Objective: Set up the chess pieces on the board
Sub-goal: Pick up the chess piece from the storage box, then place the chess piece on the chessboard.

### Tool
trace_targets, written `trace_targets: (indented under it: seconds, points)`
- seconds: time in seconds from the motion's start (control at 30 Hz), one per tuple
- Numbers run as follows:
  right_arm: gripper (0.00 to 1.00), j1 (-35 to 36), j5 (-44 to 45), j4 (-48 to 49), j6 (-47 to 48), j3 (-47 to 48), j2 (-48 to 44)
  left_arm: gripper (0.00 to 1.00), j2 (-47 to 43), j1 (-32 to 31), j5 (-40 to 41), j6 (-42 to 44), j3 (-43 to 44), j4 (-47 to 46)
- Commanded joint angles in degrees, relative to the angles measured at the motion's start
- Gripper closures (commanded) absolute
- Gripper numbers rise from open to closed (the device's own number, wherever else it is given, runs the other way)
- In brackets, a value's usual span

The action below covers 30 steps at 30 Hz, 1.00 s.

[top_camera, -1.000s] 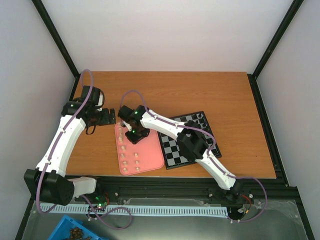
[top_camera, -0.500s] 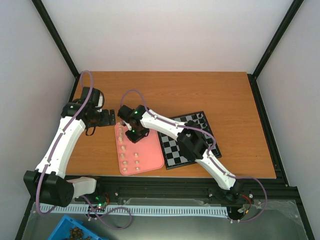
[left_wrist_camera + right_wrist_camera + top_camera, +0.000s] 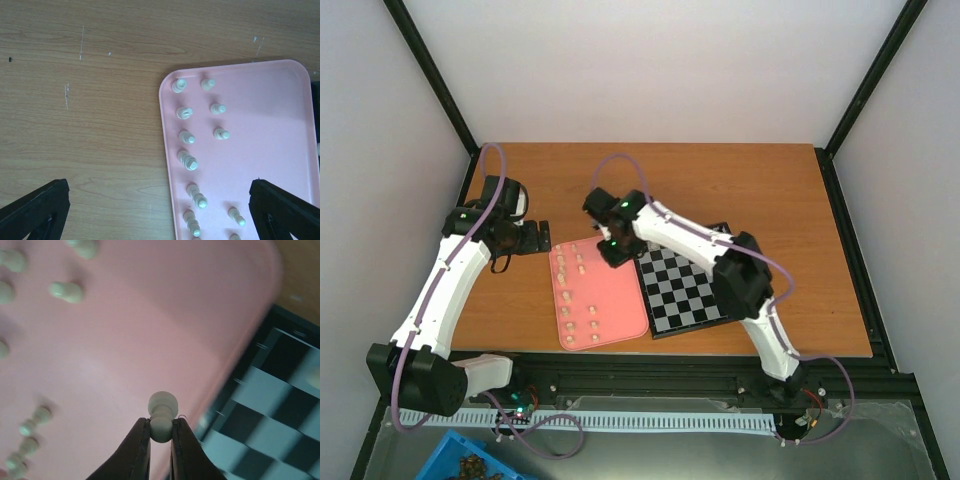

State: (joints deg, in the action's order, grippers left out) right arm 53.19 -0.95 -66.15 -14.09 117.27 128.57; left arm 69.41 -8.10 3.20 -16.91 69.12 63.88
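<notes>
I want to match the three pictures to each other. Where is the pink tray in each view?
Top external: pink tray, low centre, left of the chessboard.
Left wrist: tray fills the right half.
Right wrist: tray fills left and middle, behind the pawn in the right hand.
Shared landmark: cream chess pieces on the tray.
</notes>
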Motion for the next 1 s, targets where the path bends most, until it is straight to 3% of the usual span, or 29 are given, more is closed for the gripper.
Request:
trace_targets:
  seconds: [0.0,0.23,0.97]
  points:
    - [0.94,-5.91,2.56,0.14,-0.96,-7.76,-8.26,0.0,-1.08,0.05,-0.53,0.41,0.23,-0.85]
    - [0.94,-11.5,3.53,2.61,0.82,-16.58,-11.3,0.0,-0.44,0.1,-0.99,0.39,0.31,-1.12]
    - [0.93,-14.08,1.49,4.05,3.15,-15.13,-4.7,0.0,0.88,0.1,-0.41,0.55,1.05,-0.77]
